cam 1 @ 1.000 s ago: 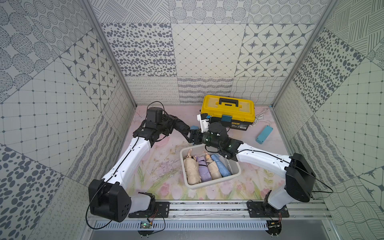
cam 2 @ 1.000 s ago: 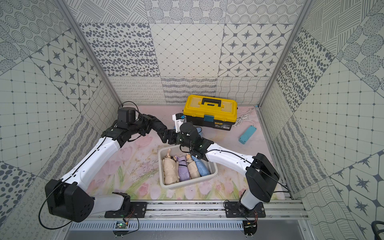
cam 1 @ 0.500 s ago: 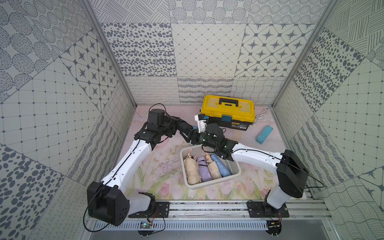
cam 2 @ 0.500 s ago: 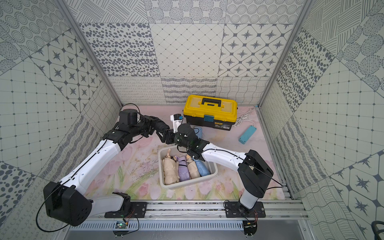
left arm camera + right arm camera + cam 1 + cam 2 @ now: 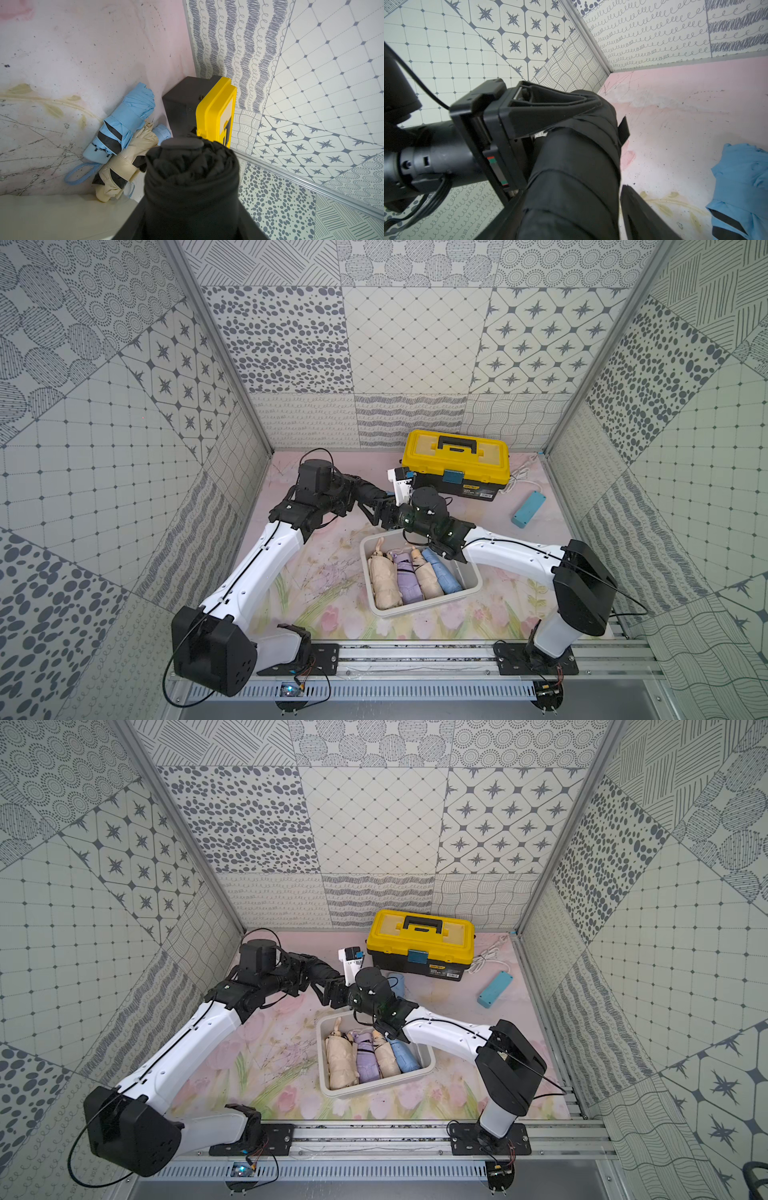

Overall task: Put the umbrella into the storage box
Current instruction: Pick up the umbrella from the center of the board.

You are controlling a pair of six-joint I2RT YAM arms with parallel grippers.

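Four folded umbrellas (image 5: 384, 580) are lying in the white storage box (image 5: 428, 605); the left gripper (image 5: 191, 218) is clamping the black umbrella (image 5: 577, 166) just beyond its far left corner; the right gripper (image 5: 571, 203) is straddling it, whether closed I cannot tell; placing it inside is seemingly remaining.

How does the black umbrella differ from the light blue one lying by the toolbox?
The black umbrella is dark and gripped in the left end effector; the light blue umbrella is pale and lies on the mat against a beige umbrella. Both are folded and strapped.
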